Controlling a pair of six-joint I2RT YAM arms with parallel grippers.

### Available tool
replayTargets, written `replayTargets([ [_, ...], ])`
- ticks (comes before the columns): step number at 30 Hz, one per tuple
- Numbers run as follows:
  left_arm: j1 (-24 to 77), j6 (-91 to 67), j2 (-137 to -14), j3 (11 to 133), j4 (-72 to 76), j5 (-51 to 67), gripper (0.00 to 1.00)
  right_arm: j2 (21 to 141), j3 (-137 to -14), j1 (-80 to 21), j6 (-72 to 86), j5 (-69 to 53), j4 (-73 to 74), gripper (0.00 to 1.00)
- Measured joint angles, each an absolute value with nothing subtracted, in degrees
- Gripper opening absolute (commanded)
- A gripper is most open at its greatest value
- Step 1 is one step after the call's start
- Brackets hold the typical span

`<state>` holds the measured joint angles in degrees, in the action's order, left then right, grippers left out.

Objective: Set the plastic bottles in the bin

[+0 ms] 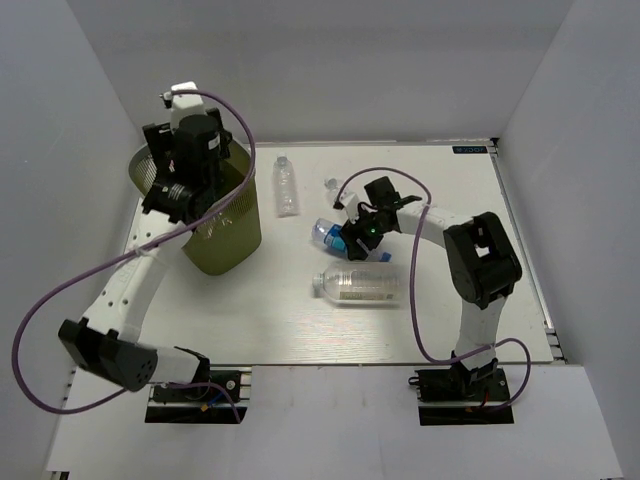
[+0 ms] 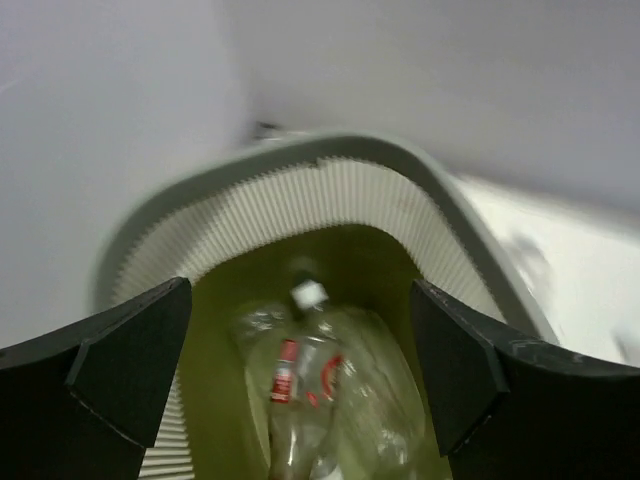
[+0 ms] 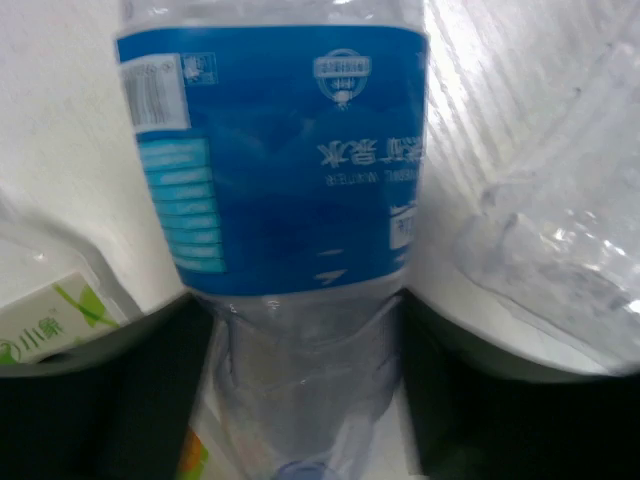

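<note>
Right gripper (image 1: 354, 238) is seen closed on the blue-labelled bottle (image 3: 275, 150), which lies on its side near the middle of the table (image 1: 290, 325). In the right wrist view the bottle is pressed between the two dark fingers (image 3: 150, 400), with the label's print upside down. A crumpled clear bottle (image 3: 540, 250) is found just beside it on one side, and a corner of a green-and-white label (image 3: 40, 330) shows on the other. That label cannot be matched to a bottle from this view alone.

Just nearer the arm bases, the wide bottle (image 1: 358, 285) with a pale label is laid on its side, apart from the gripper. A slim clear bottle (image 1: 287, 185) is laid lengthwise towards the far edge, near the bin (image 1: 228, 240). A small pale object (image 1: 332, 185) is seen a little to its right, too small to be identified.

The bin, olive-green with a pale rim (image 2: 350, 145), is placed at the far left of the table. One clear bottle with a red label and white cap (image 2: 305, 370) is seen lying at its bottom. The left gripper (image 2: 300, 300) is held above the bin's mouth, its jaws spread wide with nothing between them.

Purple cables (image 1: 60, 300) are looped from both arms down to their bases.
</note>
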<state>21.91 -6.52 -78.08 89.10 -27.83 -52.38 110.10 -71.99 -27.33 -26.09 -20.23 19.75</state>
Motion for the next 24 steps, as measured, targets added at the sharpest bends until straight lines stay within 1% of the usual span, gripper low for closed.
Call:
replayTargets([
  [2, 22.0, -2.9, -75.1, 86.1, -27.2, -40.7, 0.99, 110.6, -72.0, -28.1, -26.3, -19.7, 19.4, 0.42],
  [3, 22.1, -0.5, -73.5, 84.7, -27.0, -32.6, 0.99, 110.5, -72.1, -28.3, -26.2, -20.0, 19.5, 0.34],
  [4, 22.2, 1.5, -72.1, 83.6, -27.1, -24.3, 0.98, 110.2, -72.2, -28.4, -26.4, -20.5, 19.6, 0.2],
  [7, 23.1, 5.1, -70.3, 82.2, -28.1, -0.1, 0.91, 108.2, -72.2, -27.9, -27.8, -24.2, 21.3, 0.09],
  [8, 23.4, 5.8, -70.2, 80.9, -27.5, 7.3, 0.91, 106.7, -72.2, -27.7, -28.6, -25.8, 22.6, 0.07],
  [11, 25.1, 6.2, -69.8, 72.6, -26.2, 22.8, 0.91, 100.6, -72.4, -27.4, -30.3, -29.3, 24.9, 0.07],
  [13, 26.0, 5.5, -69.2, 65.1, -25.5, 28.2, 0.91, 97.0, -74.6, -27.4, -30.3, -30.8, 26.2, 0.07],
  [16, 27.0, 3.7, -69.1, 57.3, -26.4, 32.6, 0.91, 94.5, -81.3, -27.4, -27.6, -31.4, 24.8, 0.07],
  [20, 28.3, 0.5, -67.7, 51.6, -25.1, 35.7, 0.91, 96.5, -94.5, -27.7, -21.5, -32.4, 18.9, 0.08],
  [24, 29.9, -3.4, -64.3, 44.6, -21.3, 36.8, 0.91, 106.2, -113.0, -28.8, -14.7, -34.6, 11.4, 0.08],
])
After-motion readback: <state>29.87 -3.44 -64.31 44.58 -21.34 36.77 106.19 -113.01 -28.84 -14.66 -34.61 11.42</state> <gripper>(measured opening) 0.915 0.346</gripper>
